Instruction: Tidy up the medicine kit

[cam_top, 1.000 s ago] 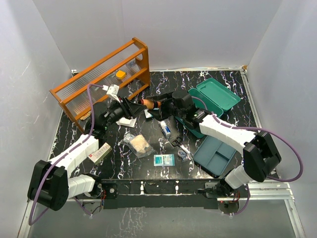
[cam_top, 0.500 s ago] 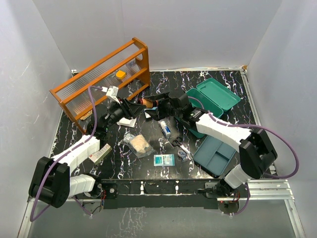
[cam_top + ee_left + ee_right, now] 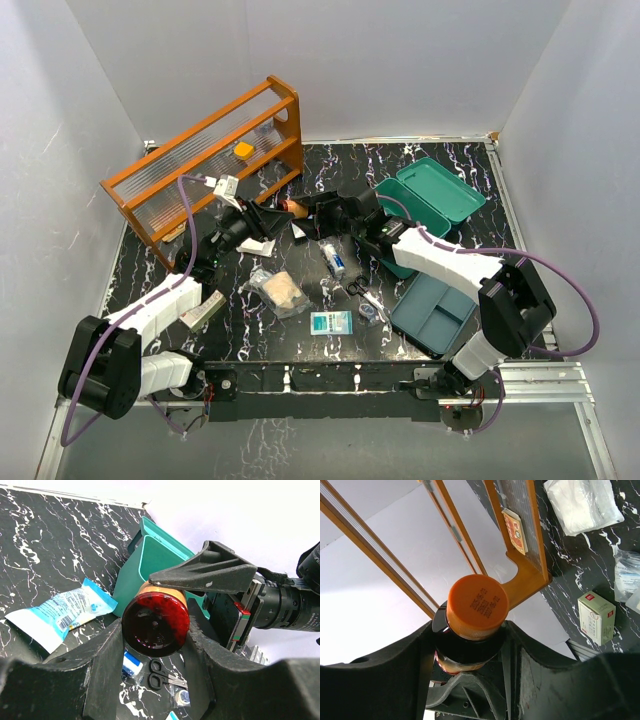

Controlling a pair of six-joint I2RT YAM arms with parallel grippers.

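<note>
A dark amber bottle with an orange cap (image 3: pixel 297 208) hangs above the table between both grippers. My left gripper (image 3: pixel 280 213) is shut on its base; in the left wrist view the bottle's red bottom (image 3: pixel 156 622) sits tight between my left gripper's (image 3: pixel 155 632) jaws. My right gripper (image 3: pixel 314 208) is closed round its shoulder; in the right wrist view the cap (image 3: pixel 476 605) stands up between my right gripper's (image 3: pixel 470 647) jaws. The teal medicine kit (image 3: pixel 432 200) lies open at the back right and also shows in the left wrist view (image 3: pixel 150 560).
An orange wooden rack (image 3: pixel 200 150) stands at the back left. A blue-grey divided tray (image 3: pixel 432 312) lies front right. Scissors (image 3: pixel 355 288), a gauze pack (image 3: pixel 280 292), a teal packet (image 3: pixel 331 321), a blue tube (image 3: pixel 335 262) and a red-white box (image 3: pixel 200 308) lie on the marble table.
My right gripper has closed on the cap end of the bottle. The bottle and my left gripper have stayed almost still.
</note>
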